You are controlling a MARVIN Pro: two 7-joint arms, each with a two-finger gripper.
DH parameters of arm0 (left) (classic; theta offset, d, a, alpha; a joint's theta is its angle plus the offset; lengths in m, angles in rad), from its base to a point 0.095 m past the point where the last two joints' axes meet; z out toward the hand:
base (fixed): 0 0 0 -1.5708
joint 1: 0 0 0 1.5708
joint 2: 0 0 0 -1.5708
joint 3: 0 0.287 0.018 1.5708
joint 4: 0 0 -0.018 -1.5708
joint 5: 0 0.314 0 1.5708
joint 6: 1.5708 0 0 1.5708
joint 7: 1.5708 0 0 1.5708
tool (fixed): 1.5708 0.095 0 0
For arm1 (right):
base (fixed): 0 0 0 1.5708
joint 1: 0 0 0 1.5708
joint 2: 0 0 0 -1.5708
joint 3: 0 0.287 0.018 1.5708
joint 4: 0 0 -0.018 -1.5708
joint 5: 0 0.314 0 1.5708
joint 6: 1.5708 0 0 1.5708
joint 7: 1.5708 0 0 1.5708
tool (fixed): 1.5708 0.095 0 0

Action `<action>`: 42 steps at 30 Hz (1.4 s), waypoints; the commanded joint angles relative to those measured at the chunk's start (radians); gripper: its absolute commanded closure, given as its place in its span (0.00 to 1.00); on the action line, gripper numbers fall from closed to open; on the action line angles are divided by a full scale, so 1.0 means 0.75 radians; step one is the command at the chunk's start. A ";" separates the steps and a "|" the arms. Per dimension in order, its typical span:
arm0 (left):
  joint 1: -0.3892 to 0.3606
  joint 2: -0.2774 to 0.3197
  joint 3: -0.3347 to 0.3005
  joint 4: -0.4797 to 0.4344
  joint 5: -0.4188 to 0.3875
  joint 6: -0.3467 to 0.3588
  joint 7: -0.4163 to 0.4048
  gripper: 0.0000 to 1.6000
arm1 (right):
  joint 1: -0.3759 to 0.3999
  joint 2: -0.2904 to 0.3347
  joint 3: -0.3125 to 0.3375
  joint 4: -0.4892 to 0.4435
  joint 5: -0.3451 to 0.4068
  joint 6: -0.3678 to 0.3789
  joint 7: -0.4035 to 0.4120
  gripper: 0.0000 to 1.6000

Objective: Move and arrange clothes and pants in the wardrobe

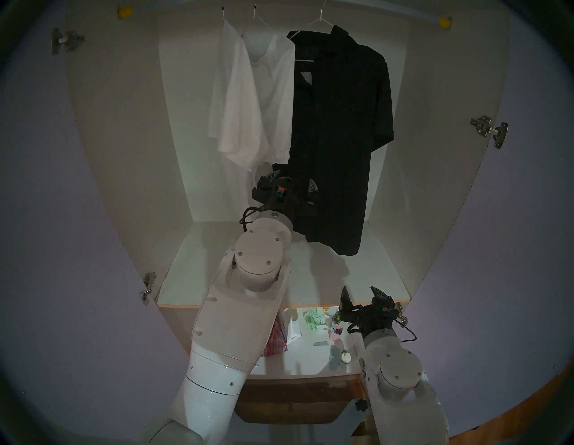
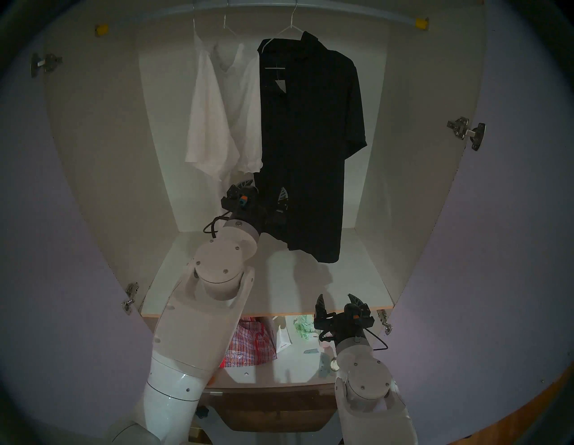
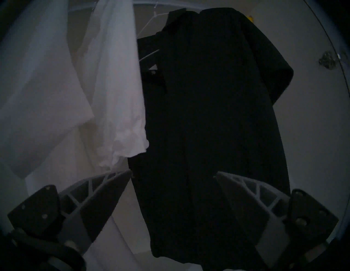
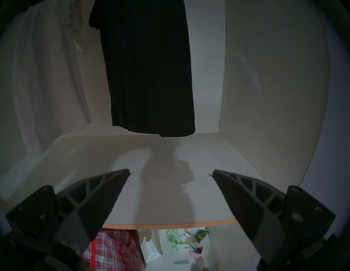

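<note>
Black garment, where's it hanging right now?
In the head view the black garment hangs right of centre on the rail, against the white blouse on its left, hem clear above the shelf; the left tool is open beside it.

The left arm [image 1: 248,295] hides part of the red plaid bag [image 1: 275,338]; hanger hooks [image 1: 323,9] run off-frame.

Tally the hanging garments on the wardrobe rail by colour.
White: 2, a large white short-sleeved shirt and a small white frilly-cuffed blouse.
Black: 1, a long black collared garment.
Total: 3.
</note>
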 commanded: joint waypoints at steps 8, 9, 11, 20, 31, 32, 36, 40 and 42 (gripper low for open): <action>-0.085 -0.055 -0.289 -0.068 -0.514 0.403 -0.114 0.00 | 0.012 -0.004 -0.003 -0.034 0.003 -0.007 0.001 0.00; -0.086 -0.056 -0.311 -0.070 -0.546 0.434 -0.113 0.00 | 0.012 -0.004 -0.003 -0.034 0.002 -0.007 0.001 0.00; -0.090 -0.062 -0.361 -0.069 -0.612 0.481 -0.108 0.00 | 0.012 -0.004 -0.003 -0.034 0.002 -0.007 0.001 0.00; -0.030 -0.040 -0.480 -0.139 -0.876 0.517 -0.037 0.00 | 0.011 -0.005 -0.003 -0.036 0.003 -0.006 0.001 0.00; 0.207 0.035 -0.466 -0.368 -0.977 0.401 0.012 0.00 | 0.011 -0.005 -0.003 -0.036 0.003 -0.006 0.001 0.00; 0.220 0.037 -0.465 -0.379 -0.970 0.385 0.014 0.00 | 0.012 -0.005 -0.003 -0.036 0.002 -0.006 0.001 0.00; 0.236 0.042 -0.477 -0.386 -0.983 0.296 0.094 0.00 | 0.012 -0.005 -0.003 -0.035 0.002 -0.007 0.001 0.00; 0.235 0.043 -0.487 -0.379 -1.040 0.226 0.139 0.00 | 0.012 -0.005 -0.003 -0.035 0.002 -0.007 0.001 0.00; 0.226 0.042 -0.502 -0.370 -1.103 0.223 0.169 0.00 | 0.012 -0.005 -0.003 -0.035 0.002 -0.006 0.001 0.00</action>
